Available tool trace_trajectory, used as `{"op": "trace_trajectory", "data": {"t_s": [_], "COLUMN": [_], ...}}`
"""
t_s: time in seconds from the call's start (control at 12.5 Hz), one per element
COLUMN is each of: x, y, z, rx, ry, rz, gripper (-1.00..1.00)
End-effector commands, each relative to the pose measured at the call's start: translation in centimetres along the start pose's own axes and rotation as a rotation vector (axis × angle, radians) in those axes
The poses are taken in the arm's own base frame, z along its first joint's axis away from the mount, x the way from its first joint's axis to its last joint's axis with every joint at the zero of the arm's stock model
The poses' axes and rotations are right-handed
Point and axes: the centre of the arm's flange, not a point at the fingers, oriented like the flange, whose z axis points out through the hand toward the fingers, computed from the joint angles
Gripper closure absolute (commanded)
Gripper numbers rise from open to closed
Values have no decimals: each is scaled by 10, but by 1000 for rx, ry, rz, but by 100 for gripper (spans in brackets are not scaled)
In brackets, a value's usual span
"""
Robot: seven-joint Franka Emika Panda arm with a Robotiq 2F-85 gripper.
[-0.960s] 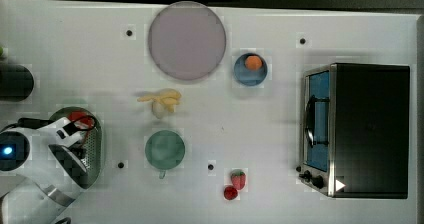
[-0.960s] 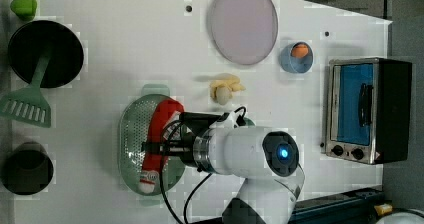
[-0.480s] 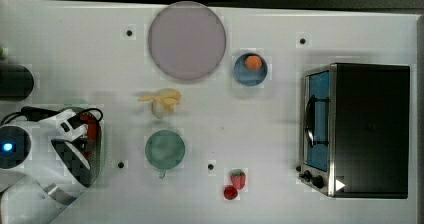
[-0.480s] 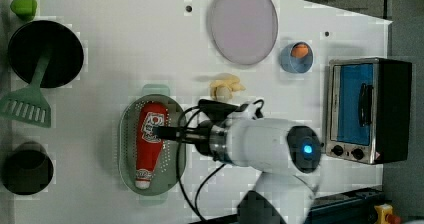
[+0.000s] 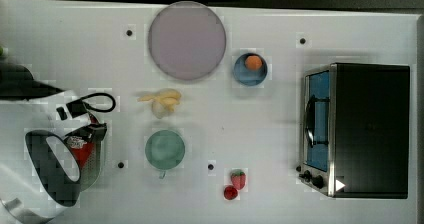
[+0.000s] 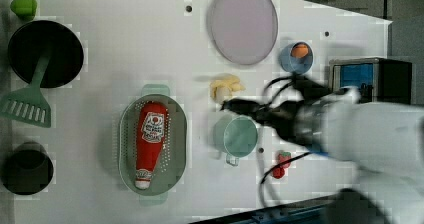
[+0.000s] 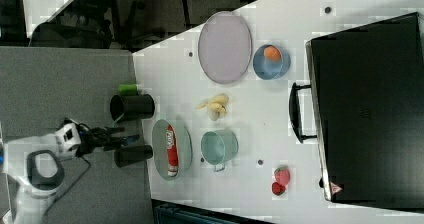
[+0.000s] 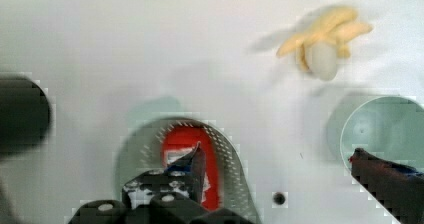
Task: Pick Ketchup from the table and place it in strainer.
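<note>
The Ketchup [image 6: 150, 140], a red bottle with a white label, lies lengthwise inside the pale green oval strainer [image 6: 175, 134]. In the left view my gripper [image 6: 227, 104] hangs to the right of the strainer, over the green cup's edge, apart from the bottle. The wrist view shows both dark fingers [image 8: 192, 166] spread wide with nothing between them, so the gripper [image 8: 280, 166] is open above the Ketchup [image 8: 187, 141] and the strainer [image 8: 232, 156]. In the top view the arm covers most of the strainer, and a patch of the Ketchup [image 5: 81, 152] shows through.
A green cup [image 5: 165, 150] stands beside the strainer, with bananas [image 5: 162, 102] behind it. A grey plate [image 5: 186, 40], a blue bowl [image 5: 250, 69], two strawberries [image 5: 236, 183] and a toaster oven [image 5: 365, 129] fill the top view's right. A black pan with a spatula [image 6: 30, 104] lies at the left view's left.
The gripper has let go of the Ketchup, which now lies flat in the strainer. Its fingers have spread, and the arm has drawn away toward the left view's right.
</note>
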Motion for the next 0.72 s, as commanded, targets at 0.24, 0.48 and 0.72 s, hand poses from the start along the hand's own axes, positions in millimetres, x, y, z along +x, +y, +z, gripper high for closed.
{"op": "trace_trajectory", "data": {"t_s": [0.24, 0.48, 0.72], "x": [98, 122, 152], "y": [107, 165, 219], "z": [-94, -138, -173], "rx": [-2, -49, -32], "ry": [-7, -49, -47], "rz": [299, 369, 411], "gripper": [-100, -100, -100]}}
